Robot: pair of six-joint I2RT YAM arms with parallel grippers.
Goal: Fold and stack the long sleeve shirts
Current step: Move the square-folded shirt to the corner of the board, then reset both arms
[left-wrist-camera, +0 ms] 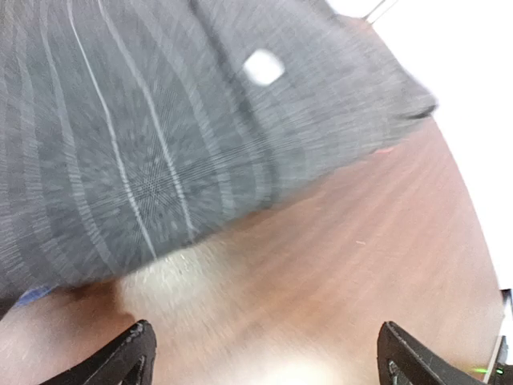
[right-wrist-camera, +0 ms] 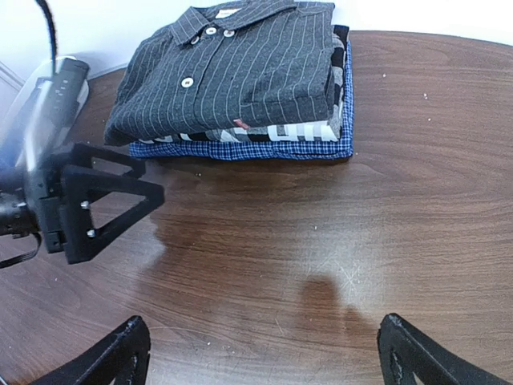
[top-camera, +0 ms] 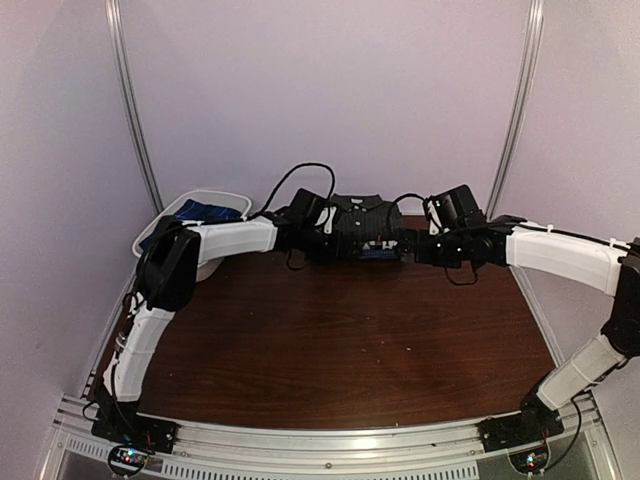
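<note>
The long sleeve shirts lie folded in a stack at the far middle of the table. In the right wrist view the charcoal pinstriped shirt is on top, collar and buttons up. A black-and-white checked shirt lies under it, and a blue checked one is at the bottom. My left gripper is open just left of the stack, and in its blurred view the pinstriped cloth fills the top. My right gripper is open over bare wood, just right of the stack. Neither gripper holds anything.
A white basket stands at the far left edge of the table with dark blue cloth in it. The brown wooden table stretches toward the arm bases. Pale walls close in behind and on both sides.
</note>
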